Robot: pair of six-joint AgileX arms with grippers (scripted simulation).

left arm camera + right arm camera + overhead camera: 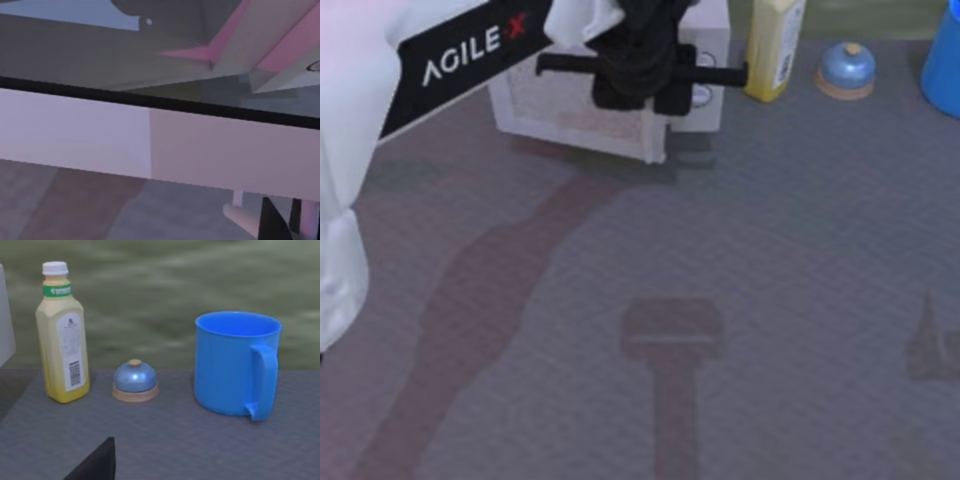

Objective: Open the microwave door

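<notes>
The white microwave (712,35) stands at the back of the table, middle of the top view. Its door (560,100) with the mesh window looks slightly ajar, the free edge (655,150) standing out from the body. My left gripper (640,95) reaches in from the left and hangs over the door's front. In the left wrist view the door panel (100,135) fills the middle, and the black fingers (272,225) sit shut around the pale bar handle (242,215). My right arm is parked off to the right; only one black fingertip (100,460) shows.
A yellow bottle (775,45) stands right of the microwave, then a blue bell (847,68) and a blue cup (945,50) at the far right edge. Arm shadows lie across the grey table (770,250).
</notes>
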